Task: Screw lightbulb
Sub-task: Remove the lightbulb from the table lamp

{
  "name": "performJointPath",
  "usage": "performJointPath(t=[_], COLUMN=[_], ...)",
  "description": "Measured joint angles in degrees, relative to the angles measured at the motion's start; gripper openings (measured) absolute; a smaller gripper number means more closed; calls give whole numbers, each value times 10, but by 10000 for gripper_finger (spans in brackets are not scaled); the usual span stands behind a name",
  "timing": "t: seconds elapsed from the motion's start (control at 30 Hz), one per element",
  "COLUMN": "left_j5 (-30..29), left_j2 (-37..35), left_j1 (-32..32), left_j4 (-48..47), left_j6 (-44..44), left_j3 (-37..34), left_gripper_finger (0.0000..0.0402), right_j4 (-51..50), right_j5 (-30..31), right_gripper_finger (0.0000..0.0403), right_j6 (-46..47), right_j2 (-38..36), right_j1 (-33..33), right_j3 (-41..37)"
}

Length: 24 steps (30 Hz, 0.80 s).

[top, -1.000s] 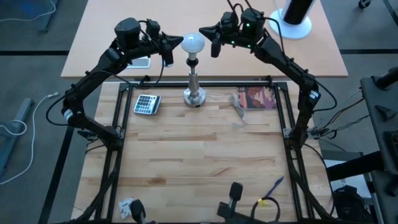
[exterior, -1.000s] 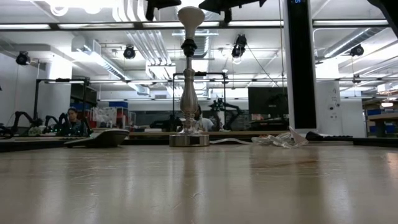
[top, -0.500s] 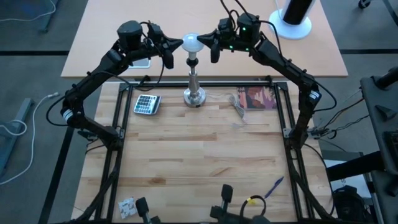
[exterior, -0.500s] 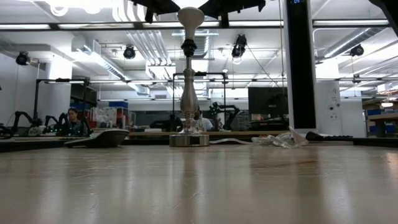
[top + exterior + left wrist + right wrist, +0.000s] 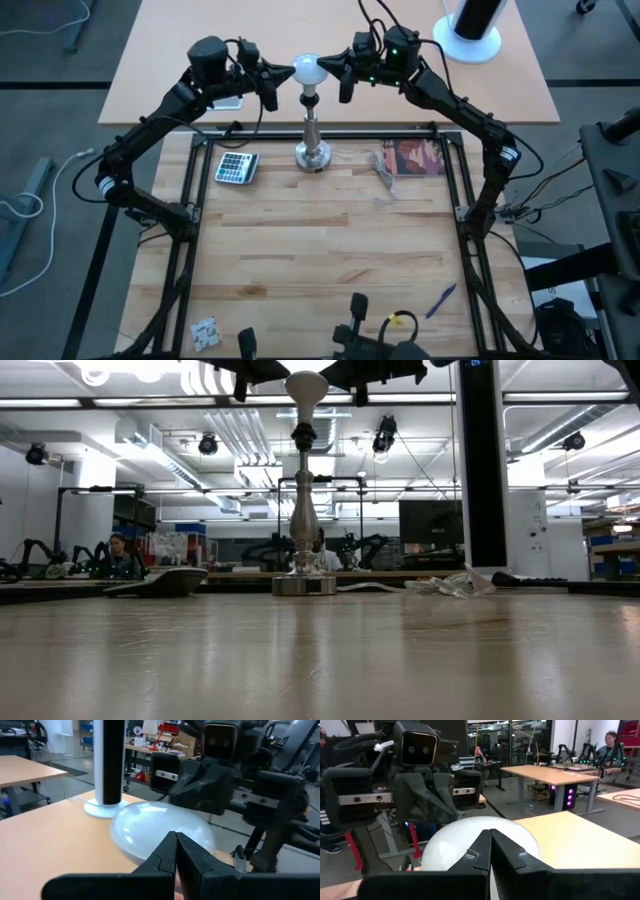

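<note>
The white lightbulb [image 5: 307, 69] [image 5: 306, 387] stands base down in the black socket [image 5: 303, 433] on top of the silver stand [image 5: 312, 150], at the table's far middle. My left gripper [image 5: 288, 72] comes level from the left, shut, with its tips at the bulb's left side. My right gripper [image 5: 327, 64] comes level from the right, also shut, with its tips at the bulb's right side. In both wrist views the shut fingertips lie in front of the bulb's dome [image 5: 160, 827] [image 5: 485, 837]. My left gripper's shut tips stand against the upper left of the bulb's dome [image 5: 150, 835], level from the table's left; I cannot tell whether they touch it. My right gripper's shut tips stand against the dome's upper right [image 5: 465, 835], level from the right; whether they touch does not show either.
A calculator [image 5: 237, 167] lies left of the stand and a printed packet [image 5: 412, 157] lies right of it. A white cylinder on a round base [image 5: 470, 25] stands on the far table. A pen [image 5: 440, 298] lies near the front edge. A person [image 5: 118, 553] sits far behind.
Both grippers have sunk, shut throughout, and their tips have closed in on the top of the bulb from either side; the right one has moved more. The bulb and the stand have kept still.
</note>
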Motion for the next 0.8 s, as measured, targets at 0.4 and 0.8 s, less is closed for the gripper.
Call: performJointPath(t=[0.4,0.8], left_j5=[16,-79], left_j2=[-6,-7], left_j1=[-15,15], left_j4=[17,-9], left_j6=[-47,35], left_j3=[25,42], left_gripper_finger=[0,0], right_j4=[9,-70], right_j5=[9,4], right_gripper_finger=[0,0], right_j6=[-4,-22], right_j2=[-6,-16], right_j1=[-1,0], right_j3=[22,53])
